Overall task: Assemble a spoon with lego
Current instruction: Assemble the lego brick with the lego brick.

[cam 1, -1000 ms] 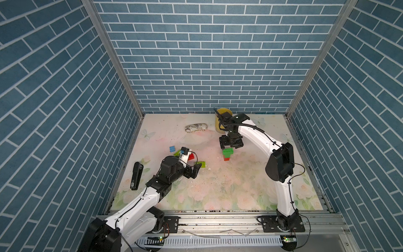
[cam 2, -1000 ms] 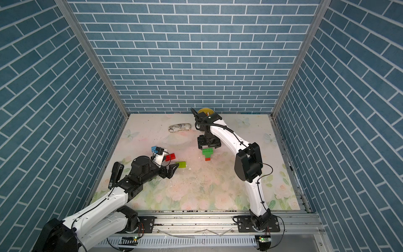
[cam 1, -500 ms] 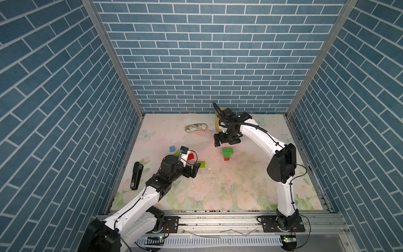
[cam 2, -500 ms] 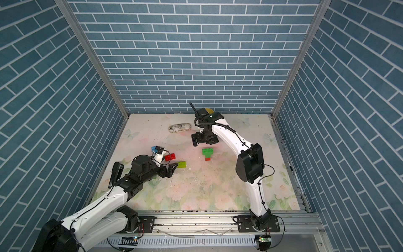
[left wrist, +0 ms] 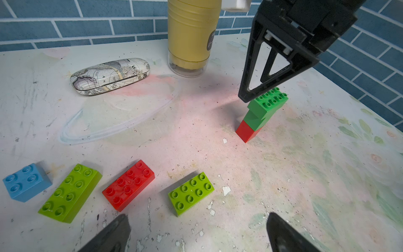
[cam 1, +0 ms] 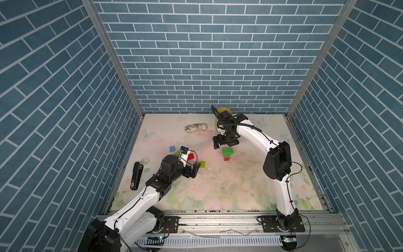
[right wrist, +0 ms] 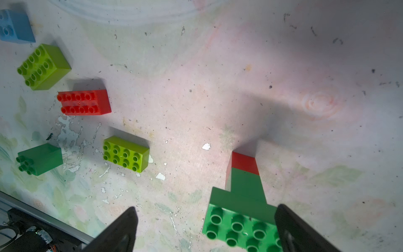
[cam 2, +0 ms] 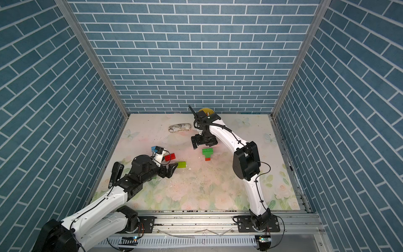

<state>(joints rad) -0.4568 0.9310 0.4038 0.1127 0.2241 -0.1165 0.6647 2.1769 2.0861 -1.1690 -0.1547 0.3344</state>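
The partial spoon point(cam 1: 227, 153) point(cam 2: 207, 153) stands upright mid-table: a red brick, a green square, then a green oblong on top point(left wrist: 270, 102) point(right wrist: 239, 220). My right gripper point(cam 1: 225, 143) point(right wrist: 206, 209) hangs open just behind and above it, one finger close beside the top brick. Loose lego lies to the left: a light-blue square point(left wrist: 26, 182), a lime oblong point(left wrist: 69, 193), a red oblong point(left wrist: 128, 185), another lime oblong point(left wrist: 190, 193) and a green square point(right wrist: 39, 159). My left gripper point(cam 1: 194, 170) point(left wrist: 197, 216) stands open and empty, low over the table next to the nearer lime oblong.
A yellow cup point(cam 1: 221, 115) point(left wrist: 189, 37) stands at the back wall behind my right wrist. A map-print case point(cam 1: 195, 128) point(left wrist: 110, 76) lies left of the cup. A black bar-shaped object point(cam 1: 136, 175) lies near the left wall.
My right gripper has opened wider and shifted slightly sideways near the brick stack. The stack stays upright. The left arm has not moved.
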